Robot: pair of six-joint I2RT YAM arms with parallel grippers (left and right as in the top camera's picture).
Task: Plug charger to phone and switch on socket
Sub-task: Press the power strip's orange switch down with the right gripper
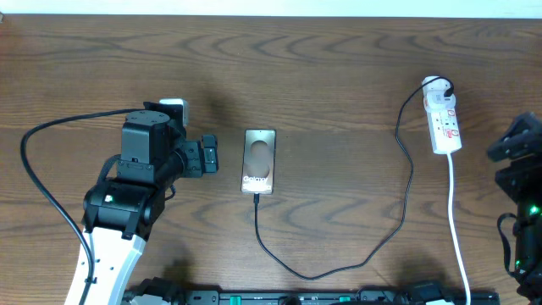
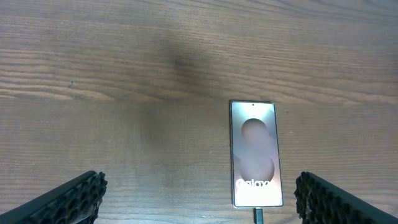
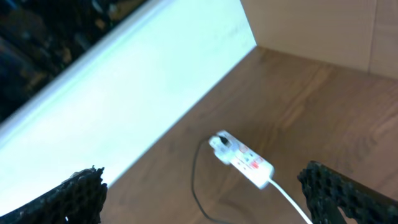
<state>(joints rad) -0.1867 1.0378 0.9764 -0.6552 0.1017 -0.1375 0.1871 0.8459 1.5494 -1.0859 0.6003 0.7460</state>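
From overhead, your charger (image 1: 257, 216) runs from the phone (image 1: 259, 159) at mid-table to the socket (image 1: 444, 119) at the right. The left gripper (image 1: 209, 157) sits just beside the phone. The left wrist view shows the plug tip at the phone's bottom edge, jaws wide and empty. In the right wrist view, the right gripper (image 3: 205, 199) hangs wide above the socket. I judge only the switch is left, and its state is unreadable. No containers here.

Soft, even light from above, no harsh shadows. Phone (image 2: 254, 155) glares w/ pale blotches in left-wrist view. Right-wrist pic blurred; pale band (image 3: 143, 68) washed out.
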